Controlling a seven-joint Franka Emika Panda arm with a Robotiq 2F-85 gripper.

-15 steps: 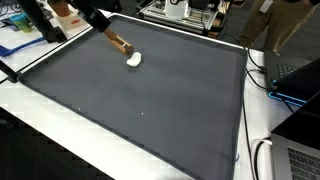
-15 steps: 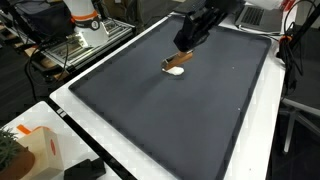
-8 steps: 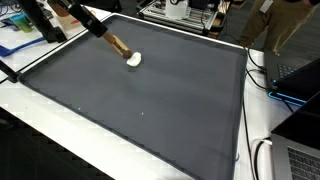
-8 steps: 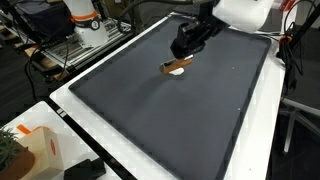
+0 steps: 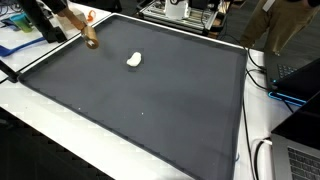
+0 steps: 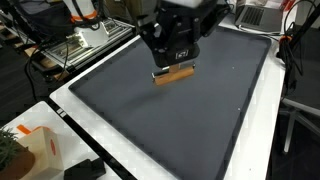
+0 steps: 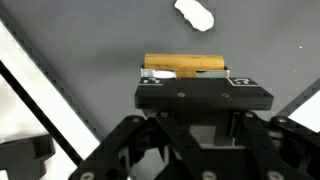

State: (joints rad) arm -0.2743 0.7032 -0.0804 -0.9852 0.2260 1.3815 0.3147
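My gripper point(image 6: 176, 66) is shut on a brown wooden block point(image 6: 174, 74) and holds it level above the dark grey mat point(image 6: 150, 120). In an exterior view the gripper point(image 5: 89, 37) hangs over the mat's far left corner with the block point(image 5: 91, 42) at its tip. In the wrist view the block point(image 7: 185, 65) lies crosswise just beyond the gripper point(image 7: 187, 78). A small white lump point(image 5: 134, 59) rests alone on the mat, apart from the block; it is also in the wrist view, the white lump point(image 7: 195, 13) sitting past the block.
The mat point(image 5: 150, 100) has a raised black edge and lies on a white table point(image 5: 60, 130). Cables and a laptop point(image 5: 300, 150) are to one side. A wire rack point(image 6: 70, 50) and an orange-and-white box point(image 6: 30, 145) stand beside the table.
The gripper has carried the wooden block toward the mat's corner. The white lump stays where it was.
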